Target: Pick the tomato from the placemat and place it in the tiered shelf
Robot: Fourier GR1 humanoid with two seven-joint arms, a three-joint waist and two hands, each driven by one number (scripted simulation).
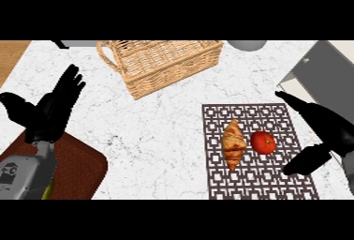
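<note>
A red tomato (262,142) lies on the patterned dark placemat (257,117), just right of a croissant (233,143). My right hand (320,131) is open beside the tomato's right side, fingers stretched toward the far edge of the mat and thumb hanging near the mat's right border; it does not touch the tomato. The grey tiered shelf (323,70) stands at the right edge, partly cut off by the view. My left hand (50,110) rests open at the left, fingers up.
A wicker basket (165,63) with a handle stands at the back centre. A brown board (79,164) lies at the lower left under my left forearm. A grey round object (247,44) shows at the back, right of the basket.
</note>
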